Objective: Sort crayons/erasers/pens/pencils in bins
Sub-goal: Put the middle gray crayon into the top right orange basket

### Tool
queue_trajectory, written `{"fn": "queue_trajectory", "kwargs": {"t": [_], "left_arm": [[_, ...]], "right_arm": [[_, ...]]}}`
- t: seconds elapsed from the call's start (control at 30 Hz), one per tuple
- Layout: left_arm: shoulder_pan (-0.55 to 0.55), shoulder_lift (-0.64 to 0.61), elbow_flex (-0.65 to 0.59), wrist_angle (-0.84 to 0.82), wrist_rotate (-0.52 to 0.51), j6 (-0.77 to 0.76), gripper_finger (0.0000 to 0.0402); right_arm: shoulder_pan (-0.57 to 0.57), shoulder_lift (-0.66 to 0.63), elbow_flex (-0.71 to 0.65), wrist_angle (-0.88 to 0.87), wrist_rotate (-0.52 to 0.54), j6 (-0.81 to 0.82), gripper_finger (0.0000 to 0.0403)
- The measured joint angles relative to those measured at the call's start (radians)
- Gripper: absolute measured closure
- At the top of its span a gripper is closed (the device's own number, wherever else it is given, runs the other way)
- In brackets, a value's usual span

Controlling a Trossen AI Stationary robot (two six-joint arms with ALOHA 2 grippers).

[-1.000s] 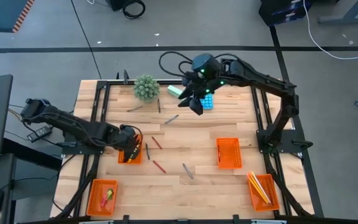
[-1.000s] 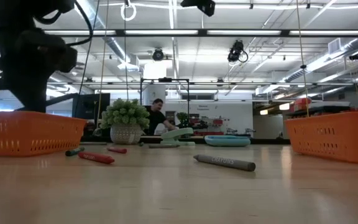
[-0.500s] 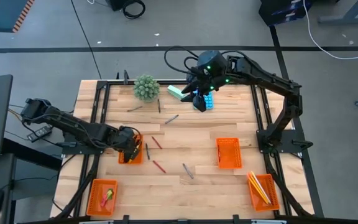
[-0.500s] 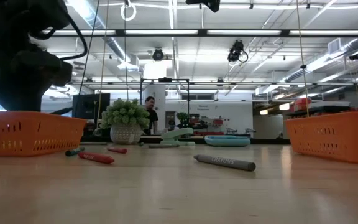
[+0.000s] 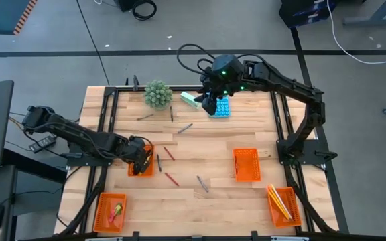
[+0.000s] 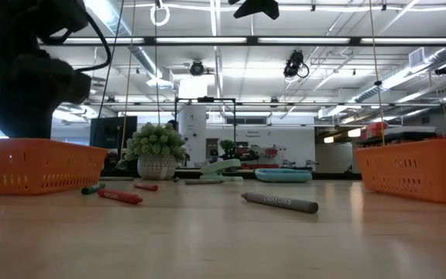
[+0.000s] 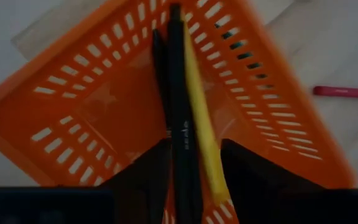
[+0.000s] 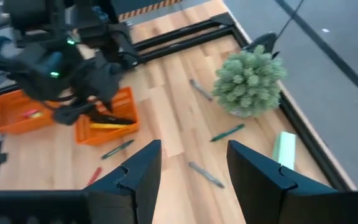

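My left gripper (image 7: 194, 146) stands open, pointing down into an orange bin (image 5: 140, 163) near the table's left edge. A black pen (image 7: 180, 93) lies lengthwise between its fingers, with its far end up on the bin's rim. Beside the pen lies a yellow stick (image 7: 199, 118). My right gripper (image 8: 191, 165) hangs open high above the table's far side, next to the blue calculator (image 5: 224, 107). Red crayons (image 5: 169, 153) and a grey one (image 5: 202, 184) lie loose on the wood. Thin dark sticks (image 5: 185, 128) lie farther back. My left gripper's fingers (image 7: 148, 177) stand on either side of the black pen's near end (image 7: 185, 168), coming from above. I cannot tell whether either finger touches it. The pen's other end leans on the bin's rim (image 7: 175, 9).
Three more orange bins: one right of centre (image 5: 246, 165), one near left with erasers (image 5: 110, 212), one near right with pencils (image 5: 284, 206). A potted plant (image 5: 157, 94) and a mint-green block (image 5: 190, 99) stand at the far edge. Black frame rails run along both sides.
My right gripper has turned at the wrist above the table's far side and now hangs closer to the far edge. A person in the room beyond has gone out of sight behind the plant.
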Motion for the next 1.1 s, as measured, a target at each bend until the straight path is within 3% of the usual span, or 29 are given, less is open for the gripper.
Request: {"fn": "queue_trajectory", "kwargs": {"t": [0.2,0.37,0.6,0.83,1.1], "left_arm": [[0.000,-0.006,0.133,-0.103,-0.058,0.106,0.0245],[0.000,-0.006,0.318,-0.274,-0.203,0.232,0.0259],[0.038,-0.055,0.644,-0.508,-0.392,0.356,0.0275],[0.040,-0.234,0.844,-0.506,-0.471,0.552,0.0284],[0.040,-0.423,0.863,-0.422,-0.466,0.668,0.0283]], "right_arm": [[0.030,0.046,-0.003,0.075,0.089,-0.150,0.0215],[0.067,0.121,-0.003,0.184,0.121,-0.322,0.0215],[0.060,0.259,-0.003,0.235,0.126,-0.206,0.0215],[0.010,0.383,-0.003,0.264,0.124,-0.169,0.0215],[0.021,0.499,-0.003,0.235,0.052,-0.285,0.0215]]}}
